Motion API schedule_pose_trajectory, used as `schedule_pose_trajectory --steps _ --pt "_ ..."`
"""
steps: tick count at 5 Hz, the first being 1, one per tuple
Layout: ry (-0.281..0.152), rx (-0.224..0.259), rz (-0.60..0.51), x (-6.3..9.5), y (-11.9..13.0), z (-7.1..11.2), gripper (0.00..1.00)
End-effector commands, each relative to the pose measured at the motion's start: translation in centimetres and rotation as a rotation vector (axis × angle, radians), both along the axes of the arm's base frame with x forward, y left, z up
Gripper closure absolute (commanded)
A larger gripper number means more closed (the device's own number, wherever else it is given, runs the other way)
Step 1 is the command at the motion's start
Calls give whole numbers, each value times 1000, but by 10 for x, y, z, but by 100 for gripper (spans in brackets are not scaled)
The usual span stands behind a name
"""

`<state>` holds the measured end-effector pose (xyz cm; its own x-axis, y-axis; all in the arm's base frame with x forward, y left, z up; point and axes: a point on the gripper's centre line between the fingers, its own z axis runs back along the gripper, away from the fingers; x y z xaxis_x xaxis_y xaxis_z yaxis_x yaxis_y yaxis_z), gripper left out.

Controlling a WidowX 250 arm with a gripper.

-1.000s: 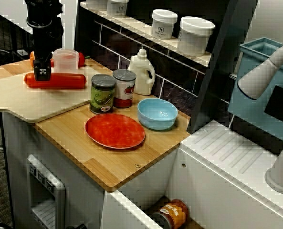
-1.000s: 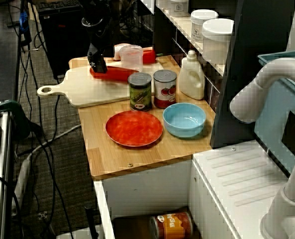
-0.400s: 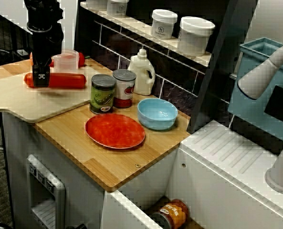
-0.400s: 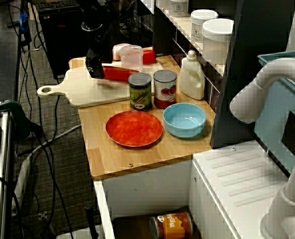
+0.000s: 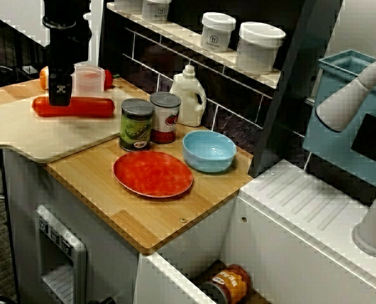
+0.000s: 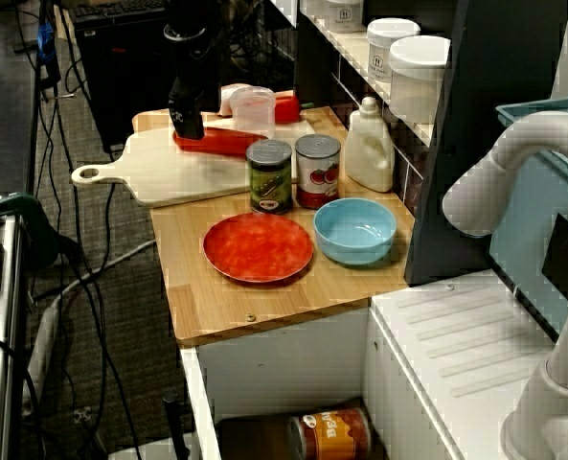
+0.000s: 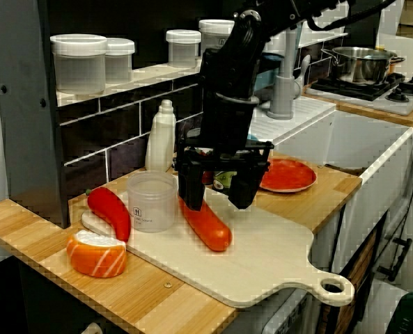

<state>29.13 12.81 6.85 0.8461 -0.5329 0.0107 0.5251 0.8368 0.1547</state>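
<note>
I see gripper [image 7: 215, 200] spread wide, grasping nothing, hanging just over sausage [image 7: 207, 224] on board [image 7: 276, 268]. Sausage lies flat, long axis along board's length. In high front view, gripper sits over sausage's end farthest from green can [image 5: 137, 123], not over its middle. Cup [image 7: 150, 202] just beside. Cannot tell whether finger touches sausage.

Single black arm [image 7: 228, 69] enters from the upper right in the side view and drops steeply, wrist vertical. The gripper [image 7: 215, 189] points straight down, set low at the far left of the scene. Jaws stand wide apart. Both fingers [image 7: 190, 188] hang vertical and parallel.
</note>
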Motion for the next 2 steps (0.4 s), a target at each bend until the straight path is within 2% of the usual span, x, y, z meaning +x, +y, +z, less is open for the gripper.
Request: schedule_pose_trajectory --steps 1,2 --pt "-16 -17 -29 11 -12 35 0" --pt "-12 -59 -43 13 -24 47 0"
